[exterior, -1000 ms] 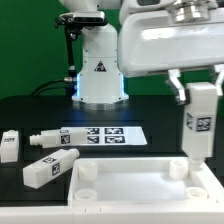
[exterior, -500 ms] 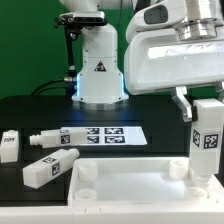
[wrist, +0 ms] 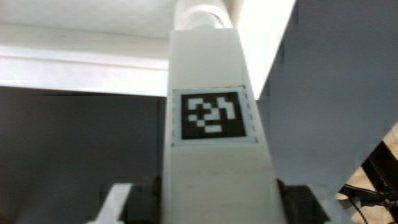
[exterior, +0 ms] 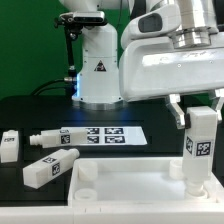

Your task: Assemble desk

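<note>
The white desk top (exterior: 130,195) lies at the front of the black table, rim up, with round sockets in its corners. My gripper (exterior: 200,108) is shut on a white square-section leg (exterior: 201,150) with a marker tag. I hold the leg upright, its lower end at the top's near corner on the exterior view's right. In the wrist view the leg (wrist: 217,120) fills the middle, with a black pad on each side of it. Three more tagged legs lie on the table at the exterior view's left: one (exterior: 9,144), one (exterior: 55,139) and one (exterior: 50,166).
The marker board (exterior: 103,135) lies flat behind the desk top. The robot's white base (exterior: 98,70) stands at the back, with a black cable beside it.
The held leg has come lower, toward the corner of the desk top. The loose legs have not moved.
</note>
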`<state>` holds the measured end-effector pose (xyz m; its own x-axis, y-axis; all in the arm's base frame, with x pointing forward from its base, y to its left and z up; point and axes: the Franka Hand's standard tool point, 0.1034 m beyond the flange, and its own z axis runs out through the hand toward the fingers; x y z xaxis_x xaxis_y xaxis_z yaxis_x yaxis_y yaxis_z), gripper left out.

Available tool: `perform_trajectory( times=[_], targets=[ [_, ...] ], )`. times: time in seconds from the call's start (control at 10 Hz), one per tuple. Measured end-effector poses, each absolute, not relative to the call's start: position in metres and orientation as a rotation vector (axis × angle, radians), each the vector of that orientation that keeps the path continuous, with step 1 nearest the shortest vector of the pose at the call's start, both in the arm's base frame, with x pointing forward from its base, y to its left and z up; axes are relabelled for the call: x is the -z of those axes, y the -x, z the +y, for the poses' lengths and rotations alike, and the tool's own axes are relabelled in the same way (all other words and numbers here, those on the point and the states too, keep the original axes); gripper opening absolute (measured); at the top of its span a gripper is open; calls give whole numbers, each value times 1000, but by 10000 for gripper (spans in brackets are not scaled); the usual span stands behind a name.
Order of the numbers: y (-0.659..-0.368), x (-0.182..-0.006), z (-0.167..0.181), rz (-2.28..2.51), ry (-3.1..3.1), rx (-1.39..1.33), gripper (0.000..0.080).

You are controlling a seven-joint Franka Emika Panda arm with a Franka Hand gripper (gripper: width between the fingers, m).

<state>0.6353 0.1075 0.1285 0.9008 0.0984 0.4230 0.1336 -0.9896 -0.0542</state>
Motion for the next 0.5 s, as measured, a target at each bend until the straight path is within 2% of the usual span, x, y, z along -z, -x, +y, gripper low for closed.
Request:
perform_trajectory(
  times=[0.3,0.5],
  targets=[
    [-632,-115,110,-190,2986,644,285],
    [-631,-113,112,-197,2983,686,285]
  ],
)
